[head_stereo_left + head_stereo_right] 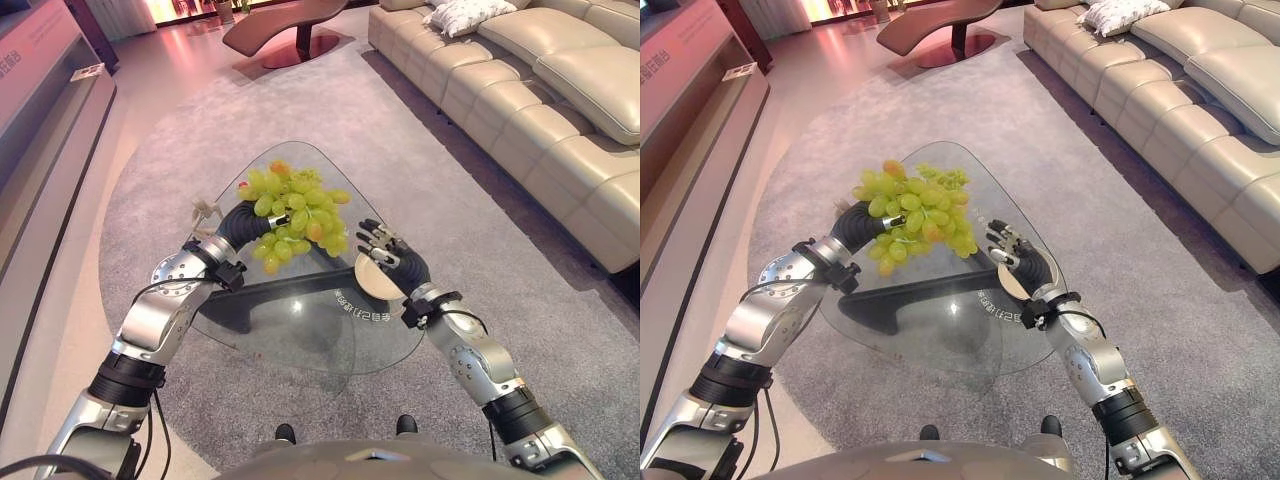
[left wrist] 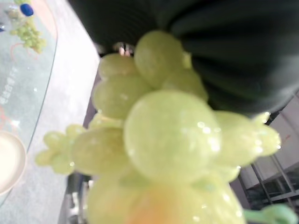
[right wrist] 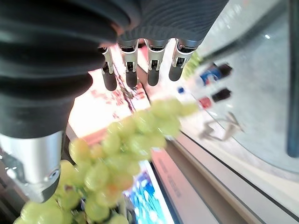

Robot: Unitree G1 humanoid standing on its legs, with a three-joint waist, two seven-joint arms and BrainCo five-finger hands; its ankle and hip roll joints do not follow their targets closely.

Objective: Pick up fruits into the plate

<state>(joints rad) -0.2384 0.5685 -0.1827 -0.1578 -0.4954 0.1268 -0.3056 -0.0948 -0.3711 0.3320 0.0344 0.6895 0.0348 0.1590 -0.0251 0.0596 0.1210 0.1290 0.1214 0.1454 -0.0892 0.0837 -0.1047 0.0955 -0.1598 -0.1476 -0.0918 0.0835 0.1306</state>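
The right robot hand (image 1: 385,252) is above the glass worktop (image 1: 300,330) with fingers relaxed and holds nothing; the white plate (image 1: 372,283) lies directly under it. Just beside it, the left robot hand (image 1: 248,222) carries the bunch of green grapes (image 1: 295,215) in the air, its fingers closed around it.

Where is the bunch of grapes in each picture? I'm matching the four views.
Left eye view: bunch of grapes at centre, over the glass table, at the left robot hand.
Right eye view: a little left of centre.
Left wrist view: very close, across the middle.
Right wrist view: hanging past the right robot hand, lower middle.
Shared landmark: the white plate, also at the left wrist view's edge.
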